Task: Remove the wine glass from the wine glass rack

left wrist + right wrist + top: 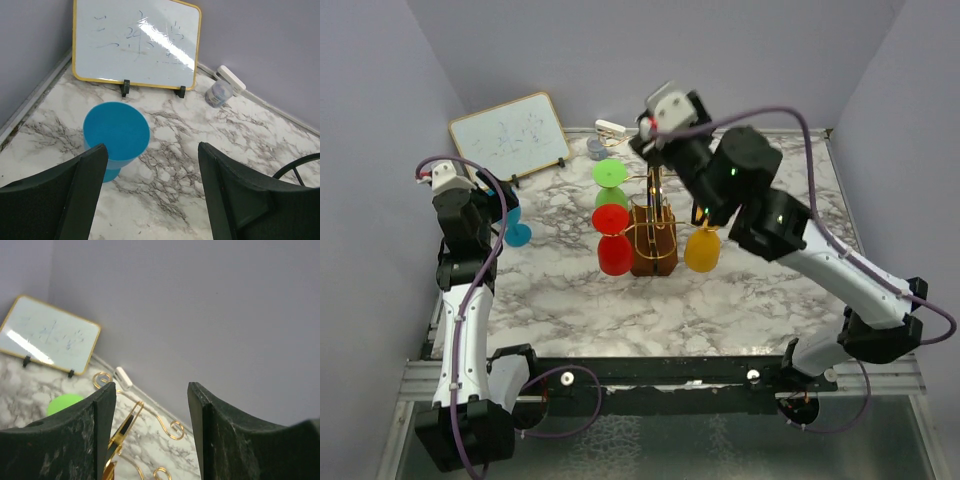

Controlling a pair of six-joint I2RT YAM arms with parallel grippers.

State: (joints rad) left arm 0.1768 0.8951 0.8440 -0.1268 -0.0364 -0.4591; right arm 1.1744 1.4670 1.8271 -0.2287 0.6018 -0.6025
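**Wine glass rack with hanging glasses: both grippers open, none gripping**

1. Marble-pattern table [740,300]. It carries all the items below. No label shows on it.

2. Wine glass rack [653,250]. A brown wooden block with a gold wire frame, at mid-table. Its curled arms hold glasses bowl-down by the foot, which probably keeps the stems in easy reach.
   - Red wine glass [614,255] hangs on the left side.
   - Yellow wine glass [701,250] hangs on the right side, partly under the right arm.
   - Green wine glass [610,173] hangs on the far left arm.

3. Blue wine glass [116,131]. It stands on the table well left of the rack, so it is off the wire. It stands upright.

4. Left gripper [155,150]. Its jaws are spread wide and hold nothing. The blue glass sits just beside the left finger, which looks like a set-down spot.

5. Right gripper [151,387]. Its jaws are parted and empty, held high over the rack. The gold wire top [122,427] lies just below the gap, so this is judged an approach with no glass taken yet.

6. Small greyish pot [218,93] and white bar [230,79], against the back wall. No writing can be read on either.

7. Whiteboard [137,42]. It has a yellow frame and is propped on black feet in the far left corner. The faint blue scrawl on it is illegible.
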